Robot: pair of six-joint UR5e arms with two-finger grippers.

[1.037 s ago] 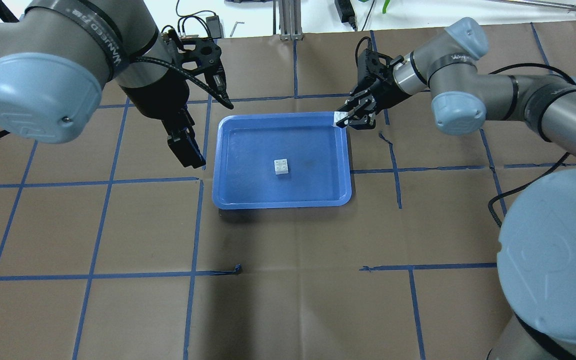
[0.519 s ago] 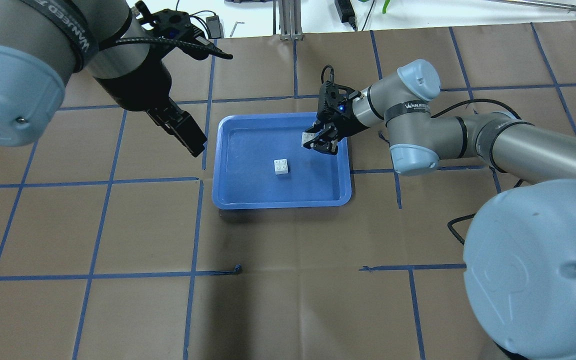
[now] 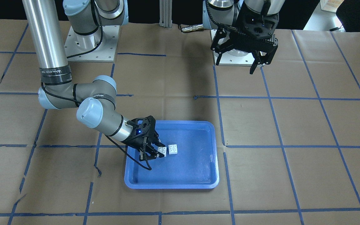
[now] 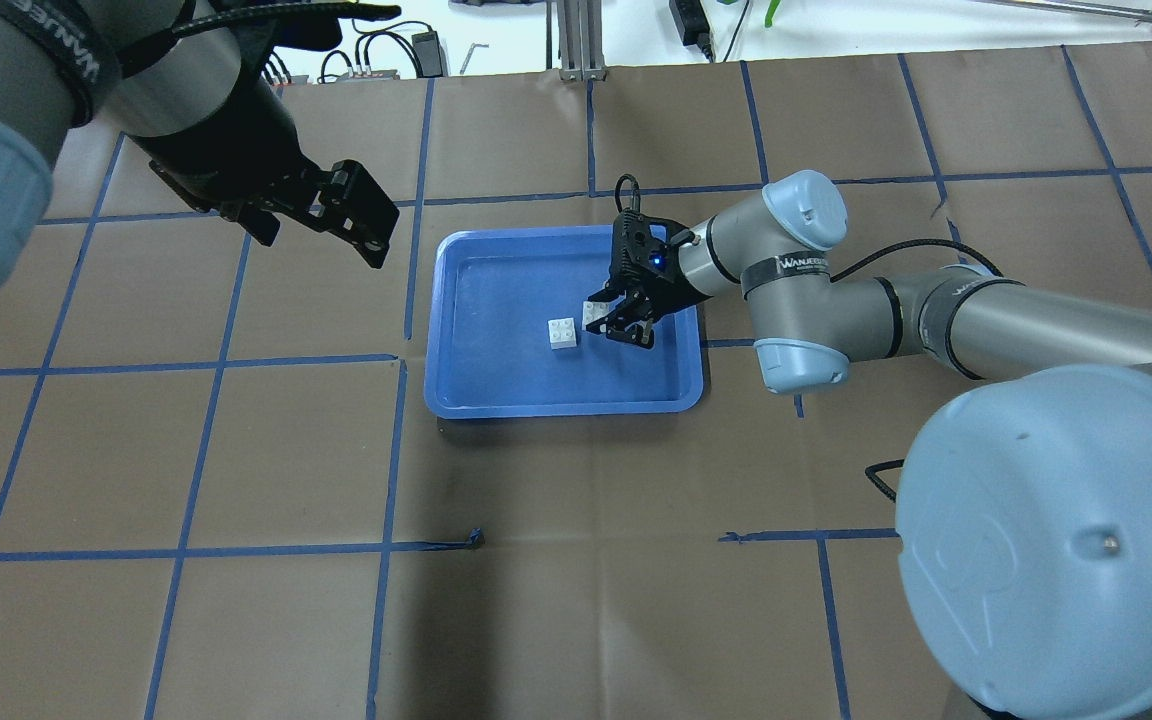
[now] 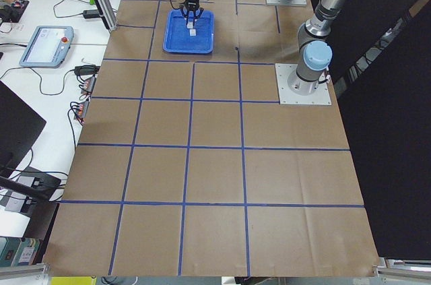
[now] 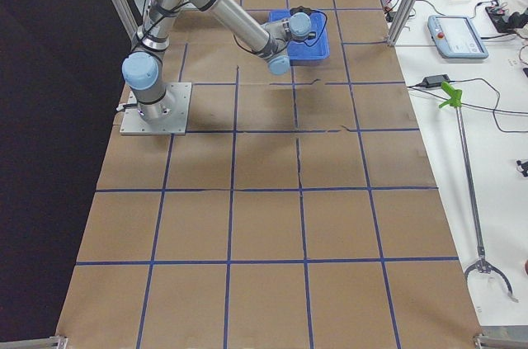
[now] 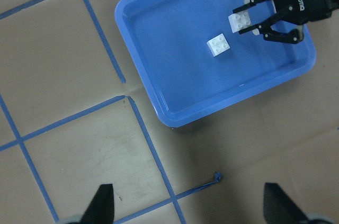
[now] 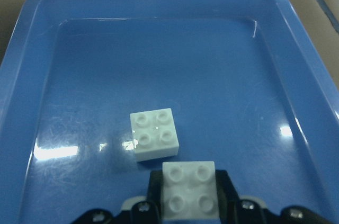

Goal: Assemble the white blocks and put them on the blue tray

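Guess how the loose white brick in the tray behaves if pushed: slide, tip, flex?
Probably slides: the tray floor looks glossy, with glare beside the loose brick. Unlikely to tip or roll: it sits flat, squat and square. Likely stiff and light, being small moulded plastic.

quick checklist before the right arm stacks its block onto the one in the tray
1. Grip: ok. The right gripper is shut on the held white block, studs up.
2. Target: ok. The loose white block lies flat in the blue tray, studs up.
3. Alignment: not ok. The held white block is beside the loose one, not above it.
4. Squareness: cannot tell. Their edges look roughly parallel in the right wrist view.
5. Height above the studs: cannot tell.
6. Left gripper: ok. It is open, raised and well off the tray.
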